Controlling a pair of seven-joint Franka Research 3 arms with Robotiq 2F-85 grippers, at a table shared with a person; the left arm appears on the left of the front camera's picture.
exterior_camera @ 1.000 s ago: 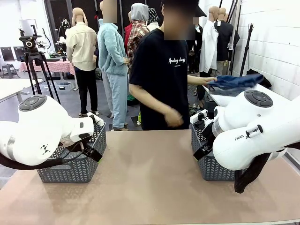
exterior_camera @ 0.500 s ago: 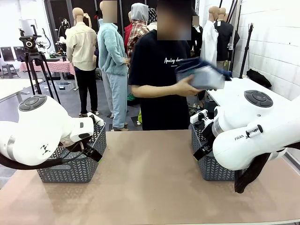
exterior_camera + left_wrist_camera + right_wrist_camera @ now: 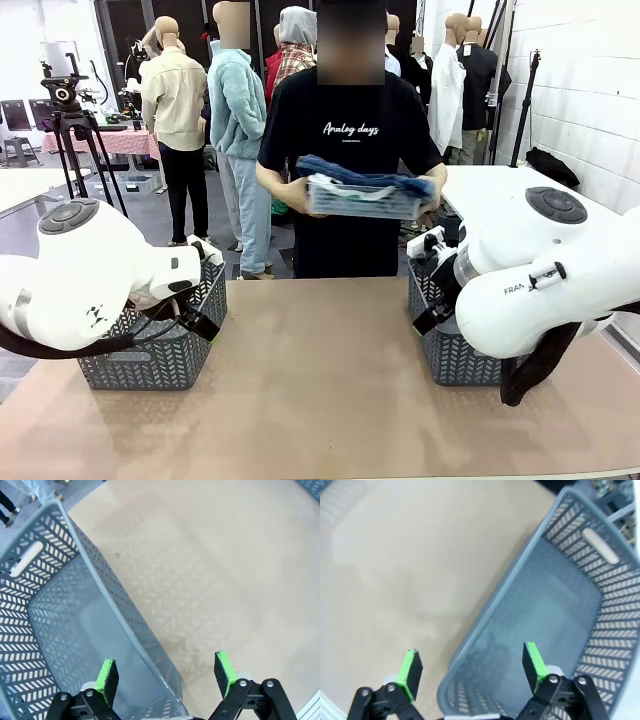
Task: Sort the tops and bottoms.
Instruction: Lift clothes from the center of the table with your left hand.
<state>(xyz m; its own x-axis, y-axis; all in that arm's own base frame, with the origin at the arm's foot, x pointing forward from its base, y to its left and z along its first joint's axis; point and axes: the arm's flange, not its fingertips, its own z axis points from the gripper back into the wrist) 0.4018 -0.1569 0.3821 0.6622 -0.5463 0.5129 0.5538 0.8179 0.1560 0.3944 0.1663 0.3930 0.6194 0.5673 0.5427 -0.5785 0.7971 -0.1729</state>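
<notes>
Person has swung round from the side surface and now faces the table, with a light plastic tub of loose garments moved to chest height, off the table. Dark blue denim piece sits on top, paler fabric under it. Which layer is a top can't be told from here.

Both arms unchanged. Left gripper has its jaws spread wide with nothing between them; right gripper is the same.

Step in hand looks like waiting for the handover. Best done by holding off until the tub is down and the person has let go. Then take one layer at a time from the top — pinch a fold edge, not the whole bunch. Lift clear before swinging to a basket.

Front view gives the person, the tub, the left basket and the right basket. Wrist views add what it can't: the pad spread, and each gripper straddling its basket's inner rim — one finger over the left basket or right basket, the other over the table. No garment lies in the visible part of either basket.
</notes>
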